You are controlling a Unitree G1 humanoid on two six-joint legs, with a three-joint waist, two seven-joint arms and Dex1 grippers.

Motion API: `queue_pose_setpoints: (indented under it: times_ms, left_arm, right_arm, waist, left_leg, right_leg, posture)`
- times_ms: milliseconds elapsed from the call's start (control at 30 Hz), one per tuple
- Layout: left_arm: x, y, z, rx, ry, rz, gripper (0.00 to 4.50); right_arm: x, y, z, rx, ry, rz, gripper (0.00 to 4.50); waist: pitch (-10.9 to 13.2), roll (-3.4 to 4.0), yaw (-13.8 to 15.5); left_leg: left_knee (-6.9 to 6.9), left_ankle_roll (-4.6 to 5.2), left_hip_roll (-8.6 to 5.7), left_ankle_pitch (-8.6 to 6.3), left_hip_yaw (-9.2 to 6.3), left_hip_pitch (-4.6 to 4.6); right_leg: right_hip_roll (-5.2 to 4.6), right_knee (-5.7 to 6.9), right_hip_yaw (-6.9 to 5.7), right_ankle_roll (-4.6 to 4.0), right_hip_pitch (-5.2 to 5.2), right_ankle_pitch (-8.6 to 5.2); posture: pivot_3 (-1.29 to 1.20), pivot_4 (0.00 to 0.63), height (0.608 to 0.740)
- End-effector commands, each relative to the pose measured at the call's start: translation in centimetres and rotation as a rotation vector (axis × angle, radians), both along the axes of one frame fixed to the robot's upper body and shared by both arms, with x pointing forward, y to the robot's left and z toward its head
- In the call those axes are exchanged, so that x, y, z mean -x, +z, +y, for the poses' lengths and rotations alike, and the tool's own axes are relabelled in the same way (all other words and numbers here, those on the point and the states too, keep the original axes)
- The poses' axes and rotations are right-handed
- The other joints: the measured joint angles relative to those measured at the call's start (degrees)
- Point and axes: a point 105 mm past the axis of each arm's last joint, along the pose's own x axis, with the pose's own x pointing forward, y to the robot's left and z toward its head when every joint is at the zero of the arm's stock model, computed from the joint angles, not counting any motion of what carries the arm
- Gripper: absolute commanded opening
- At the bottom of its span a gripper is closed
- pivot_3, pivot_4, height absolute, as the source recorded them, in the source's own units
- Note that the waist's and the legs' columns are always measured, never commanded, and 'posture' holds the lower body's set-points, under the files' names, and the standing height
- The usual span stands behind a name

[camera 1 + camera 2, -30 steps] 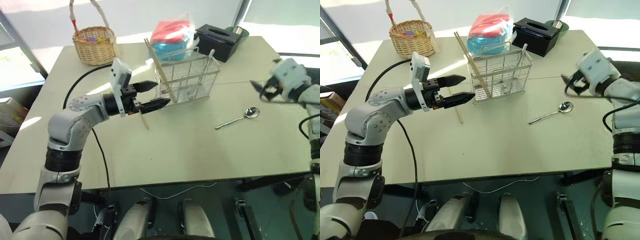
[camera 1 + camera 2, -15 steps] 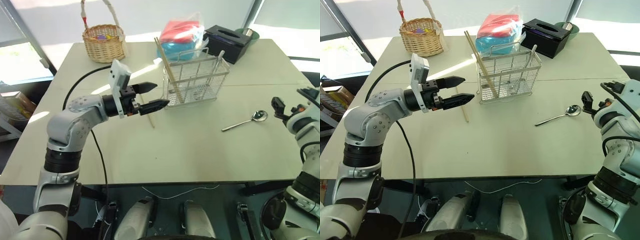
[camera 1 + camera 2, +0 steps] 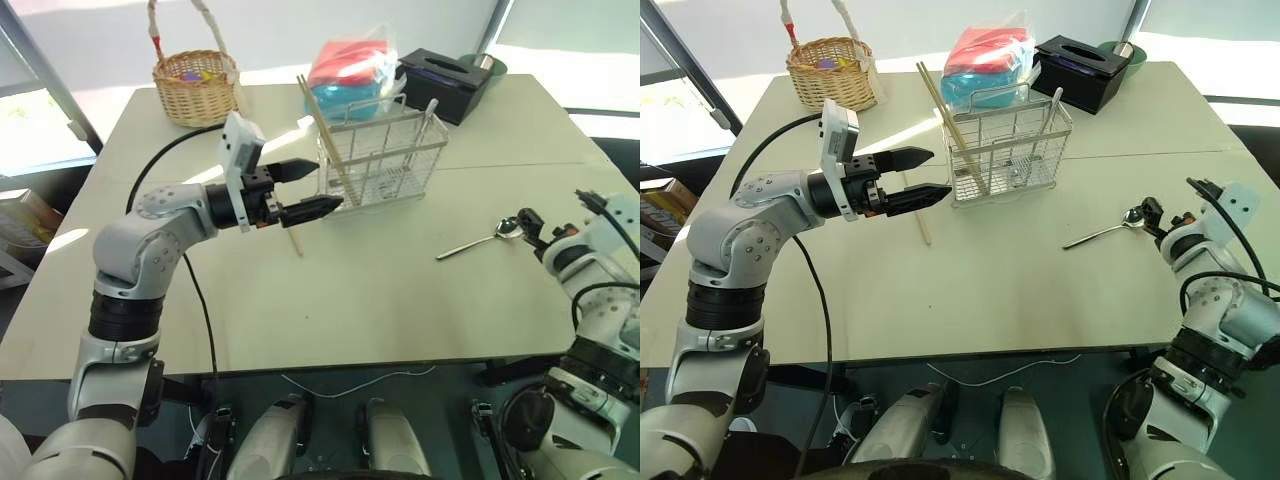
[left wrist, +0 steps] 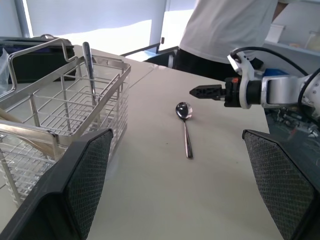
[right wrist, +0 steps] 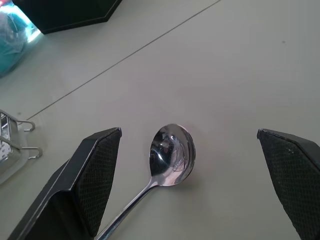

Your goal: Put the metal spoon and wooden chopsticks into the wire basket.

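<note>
Right hand (image 3: 1150,212), fingers apart, hovers just beside the metal spoon (image 3: 1102,230); left hand (image 3: 925,173), also spread, sits empty near the wire basket (image 3: 1006,150).

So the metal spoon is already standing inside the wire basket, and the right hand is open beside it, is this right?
Not quite. The metal spoon lies flat on the table, apart from the wire basket, not inside it. The right hand is open beside the spoon's bowl, as you said. The left eye view shows this, and the right wrist view shows the bowl between the open fingers.
</note>
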Motion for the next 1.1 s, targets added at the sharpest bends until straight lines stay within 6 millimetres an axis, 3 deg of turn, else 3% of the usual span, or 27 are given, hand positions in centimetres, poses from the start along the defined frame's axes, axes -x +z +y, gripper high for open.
queue_pose_setpoints:
  times_ms: [33,233,567,700,900,1100]
  left_arm:
    - [0.6,1.4,-0.3,0.006,-0.016,-0.056,4.37]
    - [0.8,1.6,-0.1,0.007,-0.002,-0.062,4.37]
    - [0.9,1.9,0.1,0.004,0.014,-0.065,4.37]
    - [0.9,1.9,0.2,0.004,0.016,-0.065,4.43]
    - [0.7,2.0,0.1,0.008,0.019,-0.064,4.43]
    - [0.4,1.9,0.0,0.013,0.018,-0.061,4.43]
  right_arm:
    - [-0.9,1.1,0.2,0.004,0.011,-0.052,4.5]
    - [-2.8,0.0,0.1,-0.028,0.02,-0.037,4.5]
    - [-3.4,-1.4,-0.3,-0.038,0.011,-0.013,4.5]
    - [-3.2,-1.5,-0.3,-0.034,0.011,-0.02,3.3]
    - [-3.1,-1.2,0.3,-0.006,0.041,-0.027,0.07]
    - [-2.9,-0.7,0.4,0.024,0.056,-0.024,0.02]
  waist:
    - [0.0,0.0,0.0]
    - [0.0,0.0,-0.4]
    - [0.0,-0.01,-0.9]
    - [0.0,-0.01,-0.9]
    - [0.0,0.01,-0.9]
    - [0.0,-0.03,-0.8]
  left_leg:
    - [0.0,0.0,0.0,0.0,0.0,0.0]
    - [0.0,0.01,0.0,0.01,0.0,0.0]
    - [0.02,0.02,0.0,0.01,-0.01,0.01]
    - [0.03,0.02,0.0,0.01,-0.01,0.01]
    - [0.01,0.02,0.0,0.01,-0.01,0.01]
    - [0.02,0.02,0.0,0.0,-0.03,0.04]
  right_leg:
    - [0.0,0.0,0.0,0.0,0.0,0.0]
    - [0.0,0.0,0.0,0.0,0.01,0.01]
    - [0.01,0.01,-0.01,0.02,0.04,0.02]
    - [0.01,0.0,-0.01,0.02,0.04,0.02]
    - [0.01,0.01,-0.01,0.02,0.02,0.02]
    - [0.02,-0.01,-0.01,0.01,0.07,0.01]
  posture:
    - [0.0,0.15,0.721]
    - [0.0,0.15,0.721]
    - [0.0,0.15,0.721]
    - [0.0,0.15,0.721]
    - [0.0,0.15,0.721]
    - [0.0,0.15,0.721]
